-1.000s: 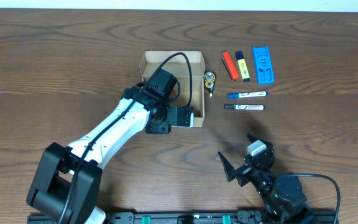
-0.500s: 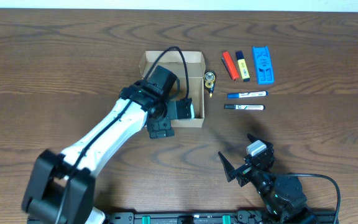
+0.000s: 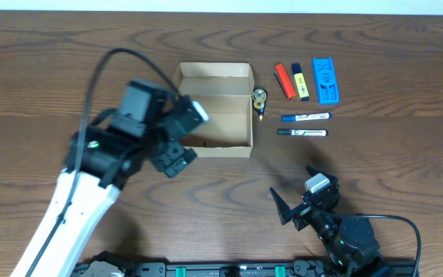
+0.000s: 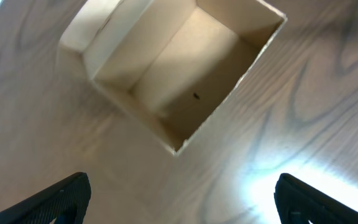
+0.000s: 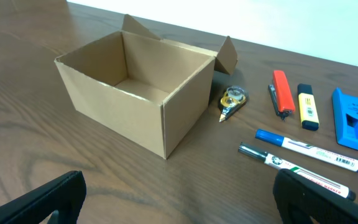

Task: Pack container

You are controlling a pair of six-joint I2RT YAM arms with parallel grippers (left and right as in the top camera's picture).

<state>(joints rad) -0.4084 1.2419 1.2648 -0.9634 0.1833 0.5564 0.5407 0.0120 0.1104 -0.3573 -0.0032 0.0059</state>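
The container point(image 3: 215, 111) is an open tan cardboard box at the table's middle back, and nothing shows inside it. My left gripper point(image 3: 184, 137) hovers open just left of the box's front edge, high above the table, holding nothing. From the left wrist view I look down into the container point(image 4: 179, 62), with the left gripper point(image 4: 182, 202) wide apart over bare wood. My right gripper point(image 3: 302, 204) rests open near the front edge, empty. Its own view has the container point(image 5: 114, 115) ahead on the left and the right gripper point(image 5: 179, 199) spread over the tabletop.
Right of the box lie a tape dispenser point(image 3: 260, 98), a red stapler point(image 3: 284, 80), a yellow highlighter point(image 3: 300, 81), a blue plastic piece point(image 3: 325, 80), a blue marker point(image 3: 306, 117) and a black marker point(image 3: 302, 132).
My left gripper has opened and pulled back from the box's front edge, rising and swinging left. The right arm has not moved.
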